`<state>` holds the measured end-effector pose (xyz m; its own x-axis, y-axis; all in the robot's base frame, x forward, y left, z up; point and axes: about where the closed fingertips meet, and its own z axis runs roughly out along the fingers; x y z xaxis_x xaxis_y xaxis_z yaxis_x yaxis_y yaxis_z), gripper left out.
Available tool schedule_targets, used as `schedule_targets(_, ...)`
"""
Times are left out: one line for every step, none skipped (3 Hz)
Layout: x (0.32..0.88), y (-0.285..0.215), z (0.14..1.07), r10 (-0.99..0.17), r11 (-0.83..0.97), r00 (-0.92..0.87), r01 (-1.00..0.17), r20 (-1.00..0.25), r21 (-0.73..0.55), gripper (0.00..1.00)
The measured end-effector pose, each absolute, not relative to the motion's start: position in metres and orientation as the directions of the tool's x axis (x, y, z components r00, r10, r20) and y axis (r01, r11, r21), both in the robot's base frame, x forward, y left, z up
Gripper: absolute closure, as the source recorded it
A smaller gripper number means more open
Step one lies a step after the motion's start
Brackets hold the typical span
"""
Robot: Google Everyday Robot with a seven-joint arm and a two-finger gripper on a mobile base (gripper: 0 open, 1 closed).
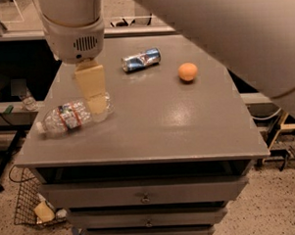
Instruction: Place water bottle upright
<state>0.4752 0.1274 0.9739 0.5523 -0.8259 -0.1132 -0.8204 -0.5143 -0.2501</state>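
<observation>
One gripper (pixel 98 110) hanging straight down off the fat white wrist, its tip well above the bottle (pixel 69 118). It's not touching the base end but well over it, I honestly can't say exactly how far. Can't tell if it's open or closed either; all I get from here is one cream slab.

The bottle lies on its side under the gripper. Its cap end points away from the gripper toward the table (pixel 187 137) edge.

My guess on handling:
- It looks empty or close to it, so it's very light.
- The thin ribbed plastic will dent if squeezed hard.
- It's round and slick, so it'll roll off a sloppy pinch.

I'd grab across the body near the label band, with a gentle squeeze, then swing the base down. Stood up, I'd expect it to tip at a nudge.

Behind the gripper sits a can (pixel 141 59), with an orange (pixel 187 71) further out past it. Both are well apart from the bottle.
</observation>
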Motion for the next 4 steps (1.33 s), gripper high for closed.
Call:
schedule_targets(0.485, 0.179, 0.944, -0.808, -0.566, 0.587, -0.798, -0.051, -0.205, 0.00)
schedule_targets(0.501, 0.218, 0.907, -0.814, -0.575, 0.581, -0.805, 0.004, -0.145, 0.00)
schedule_targets(0.511, 0.236, 0.881, -0.831, -0.556, 0.556, -0.825, 0.031, -0.104, 0.00)
schedule_targets(0.520, 0.238, 0.862, -0.851, -0.525, 0.522, -0.848, 0.052, -0.076, 0.00)
